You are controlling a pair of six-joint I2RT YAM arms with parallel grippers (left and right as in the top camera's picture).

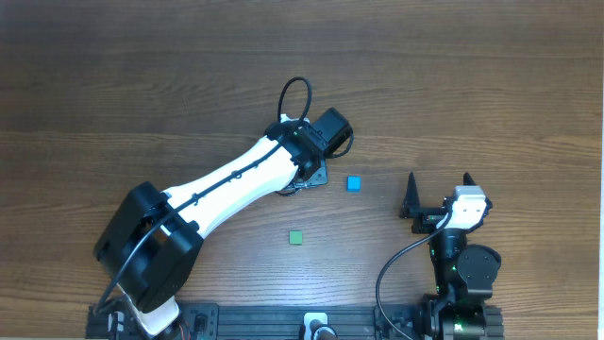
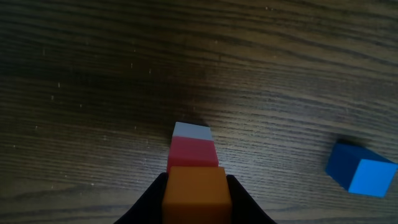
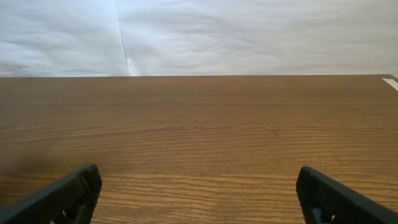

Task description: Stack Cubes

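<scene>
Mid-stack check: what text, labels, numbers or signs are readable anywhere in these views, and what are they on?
None: no readable text, number or sign in any view.
The orange cube, red cube, blue cube and green cube show plain faces, and the wooden table carries no print.

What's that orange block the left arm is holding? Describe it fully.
The orange cube is a small, plain, matte block with crisp edges. The left end effector grips its two sides with dark fingers. Directly past it lie a red cube and then a white one, apparently stacked beneath it on the wooden table.
</scene>
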